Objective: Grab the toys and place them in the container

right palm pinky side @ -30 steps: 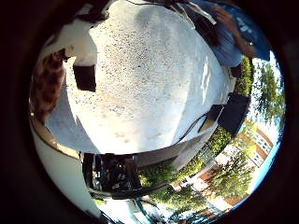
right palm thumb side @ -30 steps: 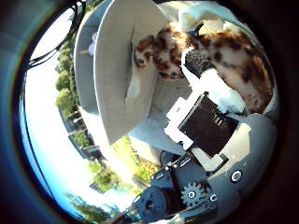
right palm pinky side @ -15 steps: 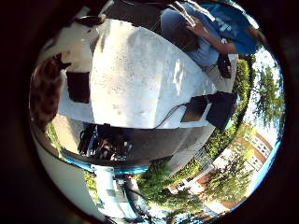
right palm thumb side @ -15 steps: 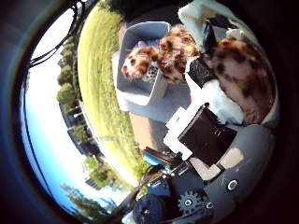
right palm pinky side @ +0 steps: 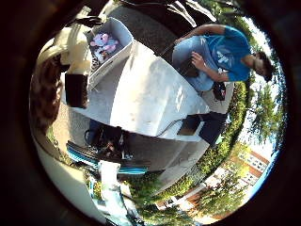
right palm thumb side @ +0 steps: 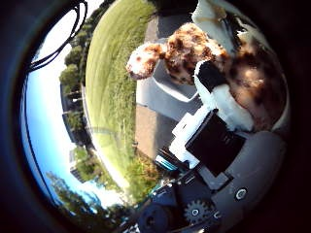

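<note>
Robot hand carrying a spotted plush toy above a container on a white table.

Closest to the palm, the fingers are curled round the brown-and-cream spotted plush toy, which fills much of the thumb-side view — a firm hold, by the look of it. Beyond the toy stands the pale, open container, resting on the table; inside lies a pink-and-purple toy. To do this step well, the hand should centre over the opening and lower before letting go — releasing high risks a bounce off the rim.
</note>
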Robot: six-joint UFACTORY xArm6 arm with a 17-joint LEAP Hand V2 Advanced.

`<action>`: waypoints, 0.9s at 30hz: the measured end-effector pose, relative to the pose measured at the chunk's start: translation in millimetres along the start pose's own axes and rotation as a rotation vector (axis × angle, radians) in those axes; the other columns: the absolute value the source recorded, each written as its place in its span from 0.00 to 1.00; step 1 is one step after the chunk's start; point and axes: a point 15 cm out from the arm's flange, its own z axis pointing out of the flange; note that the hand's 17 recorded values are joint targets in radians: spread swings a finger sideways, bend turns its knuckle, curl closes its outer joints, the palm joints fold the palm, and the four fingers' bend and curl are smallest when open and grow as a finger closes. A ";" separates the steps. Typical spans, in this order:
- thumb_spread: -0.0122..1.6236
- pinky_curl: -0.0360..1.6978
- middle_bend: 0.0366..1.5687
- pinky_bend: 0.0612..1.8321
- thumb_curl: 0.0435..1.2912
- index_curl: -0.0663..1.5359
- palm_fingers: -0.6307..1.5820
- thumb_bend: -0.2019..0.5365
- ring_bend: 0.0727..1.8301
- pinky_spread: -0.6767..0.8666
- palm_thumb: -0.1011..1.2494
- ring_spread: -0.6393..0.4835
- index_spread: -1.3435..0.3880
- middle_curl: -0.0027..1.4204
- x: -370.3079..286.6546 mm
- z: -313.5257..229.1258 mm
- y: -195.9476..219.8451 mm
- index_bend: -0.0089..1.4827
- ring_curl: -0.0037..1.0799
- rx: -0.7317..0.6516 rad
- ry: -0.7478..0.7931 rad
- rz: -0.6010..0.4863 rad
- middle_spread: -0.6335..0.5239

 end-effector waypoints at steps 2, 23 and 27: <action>0.72 0.52 0.89 0.86 0.53 0.91 0.66 0.25 0.88 0.53 0.79 0.51 0.34 0.67 -13.6 5.4 -9.6 0.40 0.67 0.017 -0.004 -0.010 0.42; 0.71 0.52 0.53 0.74 0.47 0.87 0.32 0.21 0.73 0.60 0.67 0.62 0.37 0.54 -41.4 160.4 -93.4 0.23 0.58 0.018 0.058 -0.081 0.47; 0.70 0.45 0.34 0.64 0.45 0.75 0.19 0.23 0.57 0.65 0.65 0.71 0.41 0.42 -35.1 180.2 -96.0 0.13 0.45 0.000 0.084 -0.113 0.53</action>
